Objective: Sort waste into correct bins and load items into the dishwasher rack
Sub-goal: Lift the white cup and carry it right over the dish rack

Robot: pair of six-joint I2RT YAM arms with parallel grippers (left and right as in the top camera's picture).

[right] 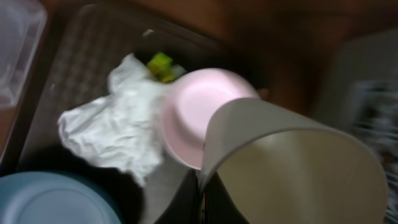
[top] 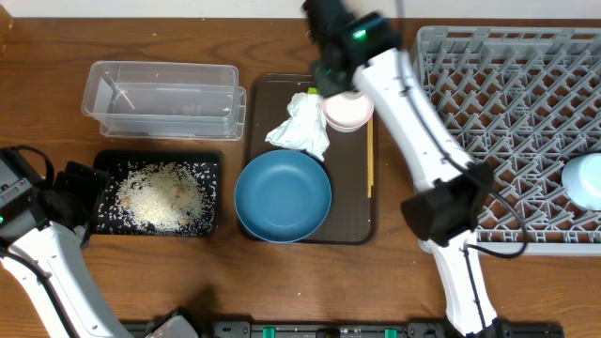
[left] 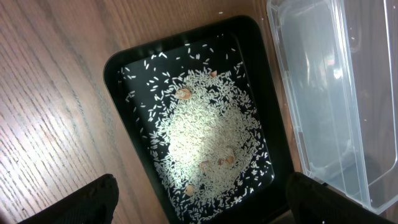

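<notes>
**A:** What is the biggest thing on the table?

**B:** It is the grey dishwasher rack (top: 507, 103) at 3 o'clock, a square crate with a lattice of pegs. A small light blue bowl (top: 584, 180) sits in it at its 3 o'clock edge, and the frame cuts it.

**A:** And in the middle?

**B:** There is the dark brown serving tray (top: 268, 94). The large dark blue bowl (top: 283, 195) stands upright at the tray's 6 o'clock end. The crumpled white napkin (top: 300, 130) lies at 12 o'clock from the bowl. It is against a round pink dish (top: 349, 115), which is on its 3 o'clock side. The thin wooden chopsticks (top: 370, 160) lie along the tray's 3 o'clock edge. The small green-yellow wrapper (top: 313, 92) shows at 12 o'clock of the napkin.

**A:** Where are the bins?

**B:** The clear container (top: 160, 94) is at 10 o'clock. The black tray (top: 212, 223) is just beside it, at 6 o'clock from it. White rice (top: 160, 194) is spread in the tray, with a few brownish bits among the grains.

**A:** And the arms?

**B:** The right gripper (top: 331, 80) hangs over the serving tray's 12 o'clock end. In its wrist view the jaws look clamped on the wall of a cream-white cup (right: 298, 168). The cup is tilted with its mouth toward the camera, in front of the pink dish. The left gripper (top: 80, 192) is at the 9 o'clock end of the black tray, with its jaws wide apart.
</notes>
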